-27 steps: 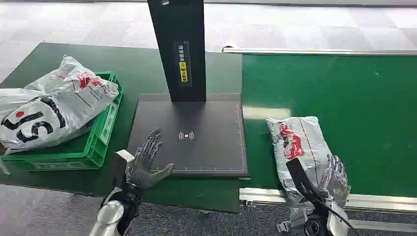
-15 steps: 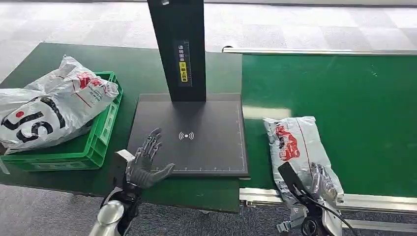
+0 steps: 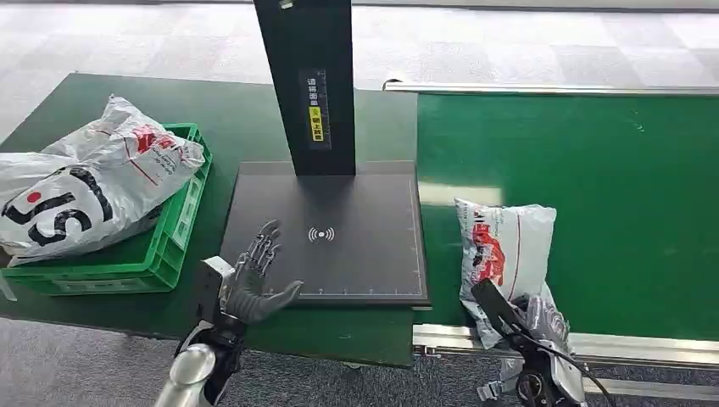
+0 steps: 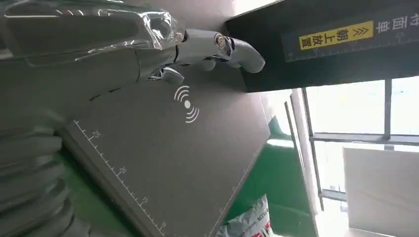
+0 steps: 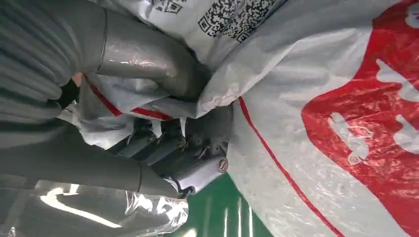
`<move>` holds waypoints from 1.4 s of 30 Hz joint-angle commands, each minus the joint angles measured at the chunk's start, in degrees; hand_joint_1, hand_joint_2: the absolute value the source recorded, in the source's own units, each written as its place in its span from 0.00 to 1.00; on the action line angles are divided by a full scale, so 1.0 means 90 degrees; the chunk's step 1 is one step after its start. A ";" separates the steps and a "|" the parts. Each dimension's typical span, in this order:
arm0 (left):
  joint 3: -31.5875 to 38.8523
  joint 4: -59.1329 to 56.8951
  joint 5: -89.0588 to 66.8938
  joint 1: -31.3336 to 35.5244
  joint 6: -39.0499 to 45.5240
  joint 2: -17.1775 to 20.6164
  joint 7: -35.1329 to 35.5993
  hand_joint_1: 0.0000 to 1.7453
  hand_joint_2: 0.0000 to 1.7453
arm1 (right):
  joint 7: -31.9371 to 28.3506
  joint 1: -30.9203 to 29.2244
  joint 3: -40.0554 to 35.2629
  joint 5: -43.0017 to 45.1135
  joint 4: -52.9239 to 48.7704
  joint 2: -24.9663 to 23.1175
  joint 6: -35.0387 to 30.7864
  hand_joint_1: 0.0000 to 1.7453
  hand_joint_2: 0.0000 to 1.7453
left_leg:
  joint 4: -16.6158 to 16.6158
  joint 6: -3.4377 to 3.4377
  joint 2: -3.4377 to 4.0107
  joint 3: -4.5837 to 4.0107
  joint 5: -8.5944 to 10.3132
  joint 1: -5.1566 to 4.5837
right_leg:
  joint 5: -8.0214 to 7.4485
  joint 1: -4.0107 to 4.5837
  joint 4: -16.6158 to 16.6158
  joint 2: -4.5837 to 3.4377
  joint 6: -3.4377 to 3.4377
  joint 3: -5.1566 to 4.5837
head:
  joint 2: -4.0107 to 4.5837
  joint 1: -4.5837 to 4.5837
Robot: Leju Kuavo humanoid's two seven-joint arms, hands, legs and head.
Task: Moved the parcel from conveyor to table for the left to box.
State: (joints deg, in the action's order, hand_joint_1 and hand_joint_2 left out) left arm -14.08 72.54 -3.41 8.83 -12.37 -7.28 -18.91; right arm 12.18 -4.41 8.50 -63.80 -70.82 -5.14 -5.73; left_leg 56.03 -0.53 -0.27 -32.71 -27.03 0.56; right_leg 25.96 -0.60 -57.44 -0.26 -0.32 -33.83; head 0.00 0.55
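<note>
A white plastic parcel [image 3: 502,254] with red print lies on the green conveyor belt [image 3: 610,178] near its front edge. My right hand [image 3: 543,320] grips the parcel's near end; in the right wrist view the thumb and fingers [image 5: 197,143] pinch a fold of the parcel [image 5: 336,98]. My left hand [image 3: 253,280] hovers open, fingers spread, over the front left corner of the dark scanner plate [image 3: 356,212]. The left wrist view shows its fingers [image 4: 217,44] above the plate [image 4: 163,158].
A green crate [image 3: 165,242] at the left holds another large white parcel [image 3: 80,186]. A black scanner post [image 3: 307,85] rises behind the plate. The dark green table [image 3: 229,119] carries plate and crate. A metal rail [image 3: 644,348] edges the conveyor.
My right hand has closed on the parcel's near end and drawn it toward me and to the left; the parcel has bunched up and shortened. The left hand has stayed still.
</note>
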 commanded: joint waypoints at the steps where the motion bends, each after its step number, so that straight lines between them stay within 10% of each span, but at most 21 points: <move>1: 0.0008 -0.0339 -0.0022 0.0148 -0.0015 0.0025 0.0026 0.00 1.00 | -0.0257 -0.0109 -0.0089 0.0222 0.0356 0.0077 -0.0187 1.00 1.00 | -0.0008 0.0002 -0.0001 0.0019 -0.0002 0.0002 | 0.0002 0.0004 0.0012 0.0005 0.0002 0.0022 | 0.0000 0.0000; 14: 0.0033 -0.0246 -0.0026 0.0098 0.0001 0.0038 0.0015 0.00 1.00 | -0.0817 -0.0131 -0.0042 0.0625 0.0008 0.0008 -0.0673 1.00 1.00 | -0.0004 0.0001 0.0006 0.0010 -0.0003 0.0000 | 0.0001 0.0001 0.0005 -0.0002 0.0002 0.0011 | 0.0000 0.0002; 28: -0.0144 -0.0614 0.0227 0.0411 0.0064 0.0140 -0.0321 0.00 1.00 | -0.4756 0.0137 0.0208 0.4338 -0.1869 -0.0465 -0.3306 1.00 1.00 | -0.0002 0.0000 0.0000 0.0007 -0.0003 -0.0003 | 0.0006 -0.0002 -0.0001 0.0006 0.0003 0.0006 | 0.0000 0.0000; 42: -0.0150 -0.0539 0.0316 0.0490 0.0216 0.0245 -0.0434 0.00 1.00 | -0.5352 0.0091 -0.0218 0.5164 -0.1768 -0.0364 -0.3502 1.00 1.00 | -0.0009 0.0001 0.0010 0.0018 -0.0004 0.0001 | 0.0002 0.0002 0.0009 -0.0002 0.0004 0.0016 | 0.0000 0.0000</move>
State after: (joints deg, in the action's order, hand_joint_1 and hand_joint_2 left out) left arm -14.16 71.03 -0.63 11.08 -11.08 -6.73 -22.29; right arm -33.92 -2.00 8.24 -20.02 -87.27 -8.61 -36.52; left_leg 56.03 -0.53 -0.23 -32.73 -27.03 0.55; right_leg 25.95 -0.60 -57.44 -0.26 -0.33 -33.86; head 0.00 0.55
